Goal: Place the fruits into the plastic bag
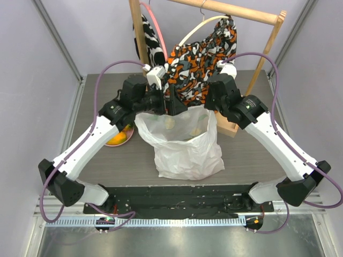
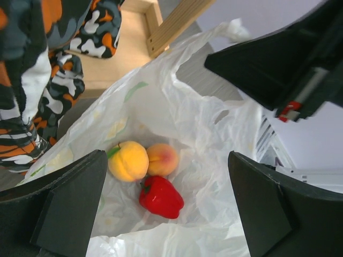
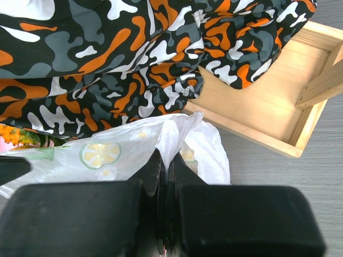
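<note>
The plastic bag (image 1: 185, 152) stands open mid-table. In the left wrist view it (image 2: 214, 134) holds a yellow-orange round fruit (image 2: 128, 160), a peach (image 2: 162, 159) and a shiny red fruit (image 2: 161, 196). My left gripper (image 2: 166, 214) is open and empty, hovering over the bag's mouth at the middle of its back rim. My right gripper (image 3: 164, 168) is shut on the bag's upper rim (image 3: 179, 131) and holds it up at the right side (image 1: 208, 107). More fruit (image 1: 124, 136) lies on the pink plate, partly hidden under the left arm. An orange fruit with green leaves (image 3: 16, 136) shows at the left edge of the right wrist view.
The pink plate (image 1: 113, 142) sits left of the bag. A wooden rack (image 1: 230, 128) with a patterned cloth (image 1: 198, 59) on a hanger stands right behind the bag. The rack's wooden base (image 3: 268, 107) is close to my right gripper.
</note>
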### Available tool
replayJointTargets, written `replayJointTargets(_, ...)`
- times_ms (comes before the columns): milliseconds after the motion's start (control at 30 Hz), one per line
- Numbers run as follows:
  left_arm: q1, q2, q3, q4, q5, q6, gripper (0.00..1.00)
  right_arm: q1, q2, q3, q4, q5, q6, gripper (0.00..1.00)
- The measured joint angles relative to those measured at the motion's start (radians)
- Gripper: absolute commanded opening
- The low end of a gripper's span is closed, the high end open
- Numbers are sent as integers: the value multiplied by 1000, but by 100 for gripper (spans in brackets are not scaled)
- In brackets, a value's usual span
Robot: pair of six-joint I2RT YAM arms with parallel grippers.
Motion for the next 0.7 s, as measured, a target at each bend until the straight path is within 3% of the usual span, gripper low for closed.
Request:
replayJointTargets(267,106,-107,-11,44,37,13,100,0,0,0,0,4,-7,1)
replayJointTargets(533,392,-196,-28,-1,35,63,100,0,9,11,1,8,-13,1)
replayJointTargets(700,611,-192,-29,-79,-41,71,100,0,21,25,0,14,-35,1)
